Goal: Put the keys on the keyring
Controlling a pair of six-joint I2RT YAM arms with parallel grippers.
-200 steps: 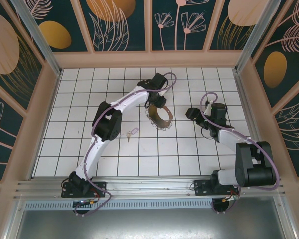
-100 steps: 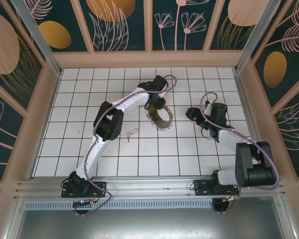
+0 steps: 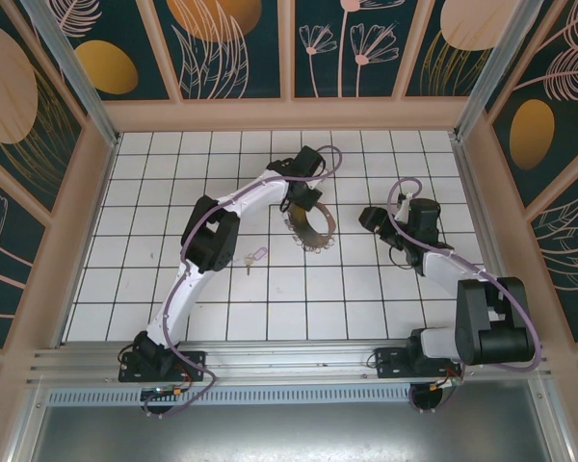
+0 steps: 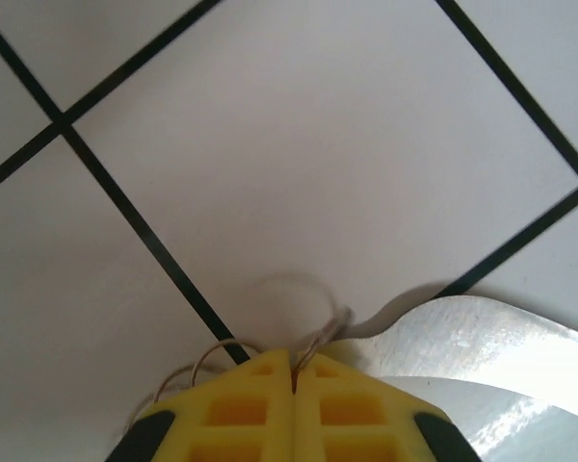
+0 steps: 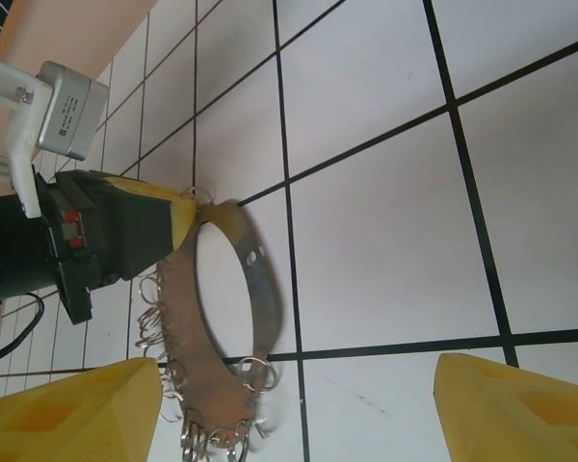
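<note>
From above, the left arm [image 3: 241, 197] reaches mid-bench, elbow bent, left fingers [image 3: 303, 198] at the keyring's [image 3: 314, 232] far-left rim. The key [image 3: 253, 257] lies apart, near-left, on the bench [image 3: 154, 289]. Left wrist: those fingers are pressed together, wire loops [image 4: 222, 354] at their tips. Right wrist: right fingers [image 5: 77, 409] wide, holding nothing, facing the keyring.

White tiled table [image 3: 154, 289], black grid lines. The keyring [image 3: 308, 227] sits on it, and the lilac-tagged key [image 3: 253, 257] lies near the keyring, left and nearer.
</note>
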